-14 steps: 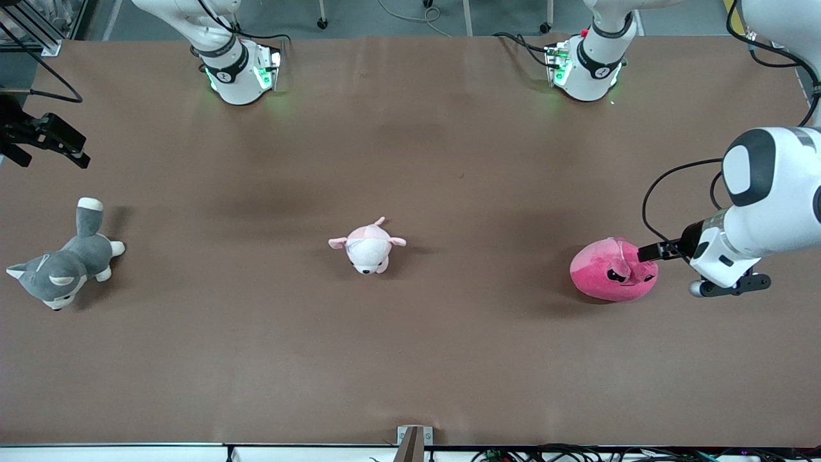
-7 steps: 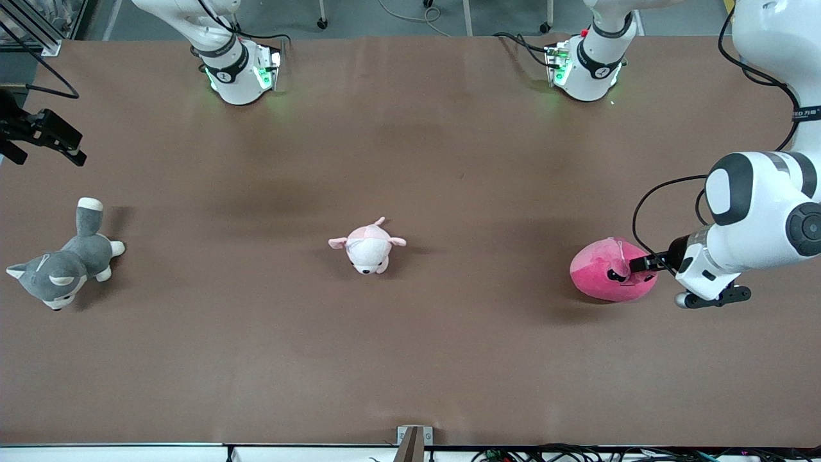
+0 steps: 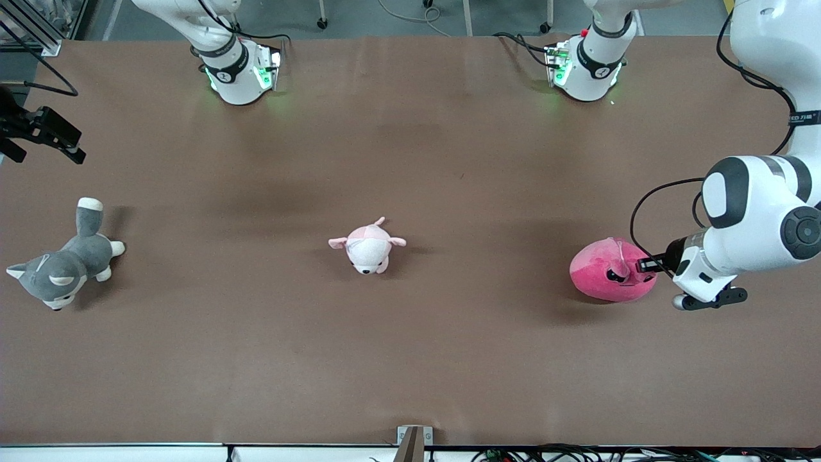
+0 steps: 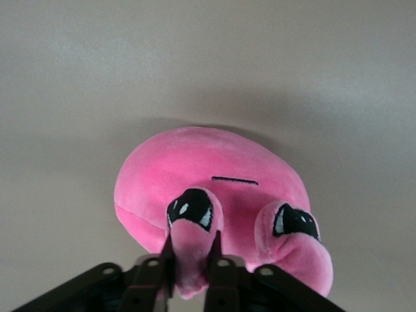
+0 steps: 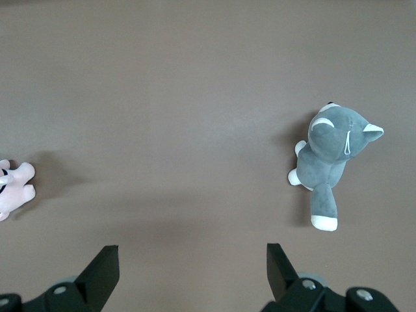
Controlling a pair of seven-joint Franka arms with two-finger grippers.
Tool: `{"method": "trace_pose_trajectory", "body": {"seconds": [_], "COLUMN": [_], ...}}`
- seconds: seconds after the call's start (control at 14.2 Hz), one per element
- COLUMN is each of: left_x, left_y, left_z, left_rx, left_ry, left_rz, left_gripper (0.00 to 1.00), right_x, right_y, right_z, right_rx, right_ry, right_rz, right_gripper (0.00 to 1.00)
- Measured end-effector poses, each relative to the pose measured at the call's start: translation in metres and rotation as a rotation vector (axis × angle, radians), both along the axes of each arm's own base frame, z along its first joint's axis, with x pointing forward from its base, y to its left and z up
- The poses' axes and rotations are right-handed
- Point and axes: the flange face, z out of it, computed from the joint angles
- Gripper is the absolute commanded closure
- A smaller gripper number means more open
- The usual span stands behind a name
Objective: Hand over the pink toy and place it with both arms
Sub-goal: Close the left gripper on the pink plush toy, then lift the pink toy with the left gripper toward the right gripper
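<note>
The pink toy [image 3: 606,277], a round hot-pink plush with black angry eyes, rests on the brown table toward the left arm's end. My left gripper [image 3: 643,264] comes at it from above, low over the table. In the left wrist view the left gripper [image 4: 193,242] is shut on one ear-like flap of the pink toy [image 4: 208,166], and the flap is squeezed between the two black fingers. My right gripper [image 3: 72,147] hangs over the table's edge at the right arm's end. The right gripper [image 5: 193,257] is open with only bare table under it.
A grey-and-white plush husky [image 3: 61,269] lies near the right arm's end, also in the right wrist view [image 5: 335,153]. A small pale pink-and-white plush animal [image 3: 367,247] lies at the table's middle. Both arm bases [image 3: 240,70] stand along the table's edge farthest from the front camera.
My left gripper moved in toward the pink toy and closed on its flap. The right gripper barely moved.
</note>
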Motion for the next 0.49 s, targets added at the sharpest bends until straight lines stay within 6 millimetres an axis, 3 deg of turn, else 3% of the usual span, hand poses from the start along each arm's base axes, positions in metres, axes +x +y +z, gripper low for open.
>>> {"method": "trace_pose_trajectory", "body": {"seconds": [0.28, 0.49], "left_x": [0.003, -0.001], "left_y": [-0.025, -0.06], "left_z": [0.025, 0.073], "left_rx": [0.001, -0.007], "left_ry": [-0.016, -0.013], "left_rz": [0.044, 0.01], "left_gripper": [0.99, 0.99], "right_x": [0.0, 0.0], "right_y": [-0.002, -0.002], "right_z": [0.001, 0.002], "right_rx": [0.0, 0.0], "right_ry": [-0.003, -0.004], "right_rz": [-0.004, -0.003], "right_gripper": [0.0, 0.0]}}
